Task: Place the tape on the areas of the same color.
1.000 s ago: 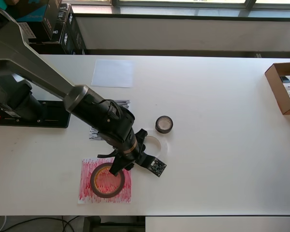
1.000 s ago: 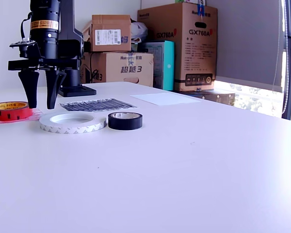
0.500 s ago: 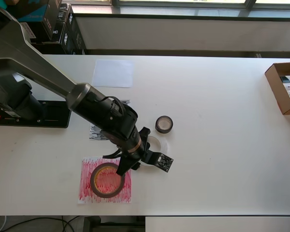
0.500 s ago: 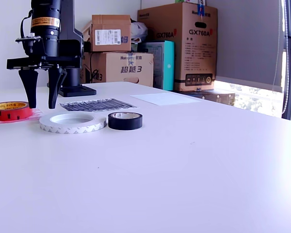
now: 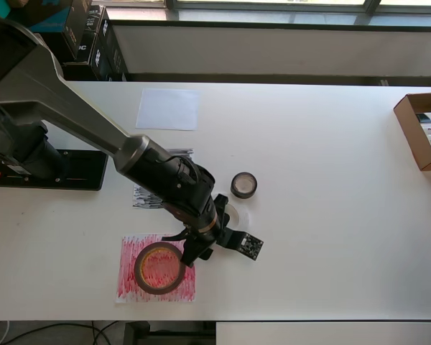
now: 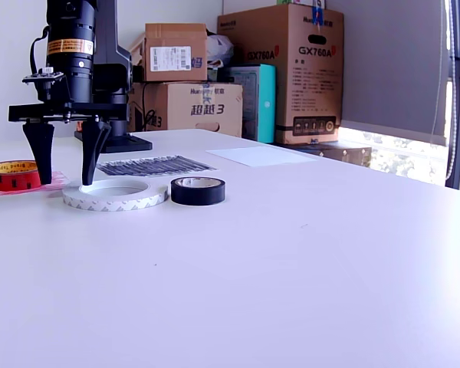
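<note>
The dark red tape roll lies on the red scribbled sheet; it also shows at the exterior view's left. My gripper is open and empty, pointing down. In the exterior view one fingertip stands at the left rim of the white tape roll, the other outside it. From above, the arm hides most of the white roll. The small black roll lies beside the white one. The arm partly hides the black scribbled sheet. The plain white sheet is bare.
The arm's base sits at the overhead view's left. An open cardboard box stands at the table's right edge. Cardboard boxes are stacked behind the table in the exterior view.
My open gripper has moved off the red roll toward the white roll, rightward in the overhead view, and now reaches down to its rim. The rolls have not moved.
</note>
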`<state>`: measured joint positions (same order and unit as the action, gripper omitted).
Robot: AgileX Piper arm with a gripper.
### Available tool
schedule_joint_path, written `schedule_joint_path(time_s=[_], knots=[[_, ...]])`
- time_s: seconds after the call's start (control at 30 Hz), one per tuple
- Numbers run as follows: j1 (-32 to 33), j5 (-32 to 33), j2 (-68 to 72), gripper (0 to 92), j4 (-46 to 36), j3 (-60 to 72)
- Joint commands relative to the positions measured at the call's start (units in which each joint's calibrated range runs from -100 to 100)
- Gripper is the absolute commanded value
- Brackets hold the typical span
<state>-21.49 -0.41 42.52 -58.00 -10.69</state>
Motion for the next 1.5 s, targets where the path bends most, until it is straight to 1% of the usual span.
schedule_joint_path(time_s=[0.0, 0.47, 1.47], knots=[[0.28, -0.08, 0.23, 62.6, -0.08, 0.47], [1.30, 0.01, 1.07, 62.5, 0.01, 0.56], [0.67, 0.42, 1.35, 62.4, 0.01, 0.29]])
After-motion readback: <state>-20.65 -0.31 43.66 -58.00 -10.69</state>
